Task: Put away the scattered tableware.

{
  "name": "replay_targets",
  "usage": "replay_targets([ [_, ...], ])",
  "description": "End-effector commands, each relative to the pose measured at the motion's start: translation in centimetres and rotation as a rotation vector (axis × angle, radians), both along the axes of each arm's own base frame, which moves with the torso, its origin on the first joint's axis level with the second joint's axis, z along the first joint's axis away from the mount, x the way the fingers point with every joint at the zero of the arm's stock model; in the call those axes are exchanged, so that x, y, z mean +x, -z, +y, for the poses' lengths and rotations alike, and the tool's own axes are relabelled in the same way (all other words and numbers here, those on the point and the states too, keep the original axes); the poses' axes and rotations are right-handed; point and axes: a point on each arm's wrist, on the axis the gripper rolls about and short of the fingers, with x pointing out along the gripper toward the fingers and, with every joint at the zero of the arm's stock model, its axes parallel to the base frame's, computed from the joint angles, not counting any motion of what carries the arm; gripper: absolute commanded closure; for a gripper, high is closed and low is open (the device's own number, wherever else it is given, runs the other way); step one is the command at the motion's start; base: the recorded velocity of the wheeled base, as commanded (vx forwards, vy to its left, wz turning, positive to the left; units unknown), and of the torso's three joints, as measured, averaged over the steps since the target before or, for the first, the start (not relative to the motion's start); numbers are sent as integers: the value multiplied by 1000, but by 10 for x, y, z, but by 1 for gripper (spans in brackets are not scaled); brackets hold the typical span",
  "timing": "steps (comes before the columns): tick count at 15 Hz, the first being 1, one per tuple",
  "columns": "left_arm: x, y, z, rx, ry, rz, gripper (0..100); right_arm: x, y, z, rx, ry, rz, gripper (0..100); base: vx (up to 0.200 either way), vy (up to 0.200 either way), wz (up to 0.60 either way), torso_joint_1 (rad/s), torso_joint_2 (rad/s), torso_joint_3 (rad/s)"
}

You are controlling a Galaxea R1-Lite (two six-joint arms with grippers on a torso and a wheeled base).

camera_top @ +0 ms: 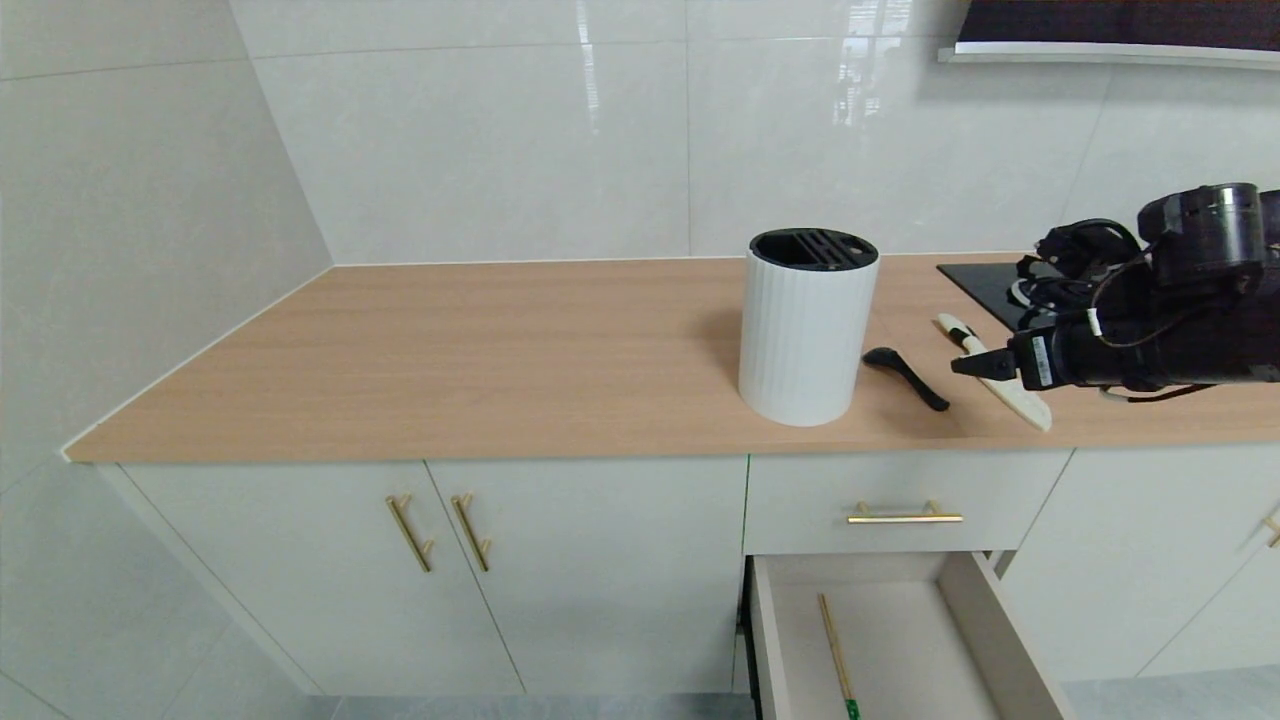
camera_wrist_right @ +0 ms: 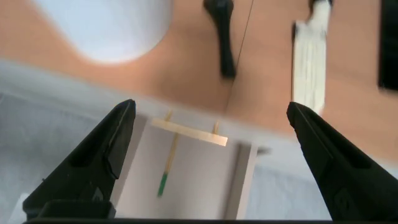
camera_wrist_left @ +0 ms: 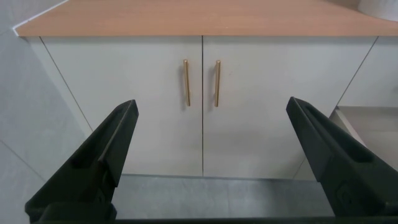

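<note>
As our right tool (camera_wrist_right: 210, 107) hangs spread above the desk (camera_top: 500, 350), we should centre it across the white knife (camera_wrist_right: 309, 68).

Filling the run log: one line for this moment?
right gripper open near knife; knife, black spoon on counter; chopstick in open drawer; left gripper open

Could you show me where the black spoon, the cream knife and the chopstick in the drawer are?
black spoon (camera_top: 908, 377): head view, middle of its handle.
cream knife (camera_top: 1028, 408): head view, on the blade.
chopstick (camera_top: 834, 648): head view, middle of its shaft.
</note>
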Motion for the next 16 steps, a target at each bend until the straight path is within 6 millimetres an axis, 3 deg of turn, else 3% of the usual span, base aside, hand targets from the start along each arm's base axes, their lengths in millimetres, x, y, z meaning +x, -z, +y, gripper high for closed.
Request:
replay_targets([
  [1, 0, 0, 0, 0, -1, 0, 0, 47, 41, -1, -6, -18, 80, 0, 0, 0, 0, 0, 0, 0],
  [12, 0, 0, 0, 0, -1, 0, 0, 90, 92, 7, 37, -94, 28, 0, 0, 0, 0, 0, 0, 0],
  [16, 0, 0, 0, 0, -1, 0, 0, 98, 96, 7, 43, -89, 18, 0, 0, 0, 0, 0, 0, 0],
])
